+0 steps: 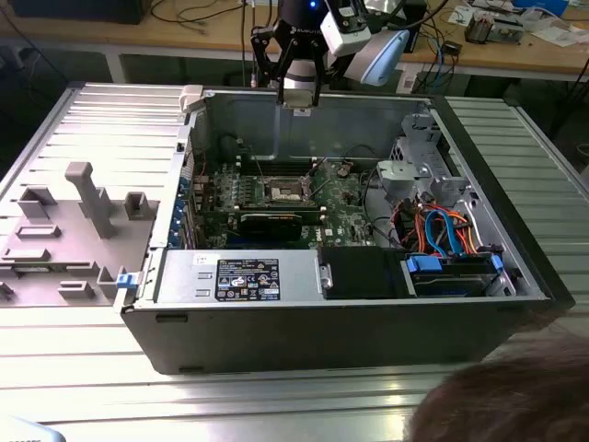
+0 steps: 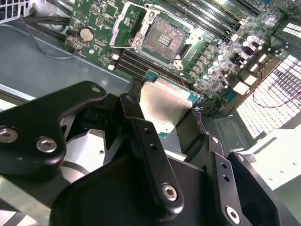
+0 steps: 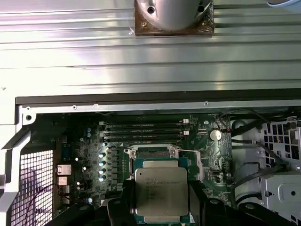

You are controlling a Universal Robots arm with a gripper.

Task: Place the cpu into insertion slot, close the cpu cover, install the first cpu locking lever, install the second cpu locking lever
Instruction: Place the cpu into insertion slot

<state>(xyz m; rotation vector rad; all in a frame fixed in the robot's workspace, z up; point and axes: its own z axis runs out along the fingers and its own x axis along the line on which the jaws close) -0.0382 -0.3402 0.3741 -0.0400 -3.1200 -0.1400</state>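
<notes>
Clamped on the cpu, the gripper hangs above the open computer case. On the exterior view's left, a grey fixture plate; mid-case, cpu cover raised, socket bare; orange cables right.

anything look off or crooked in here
Nothing stands out. The gripper holds the cpu flat and square between its fingers, and the socket on the board below sits open and empty.
</notes>
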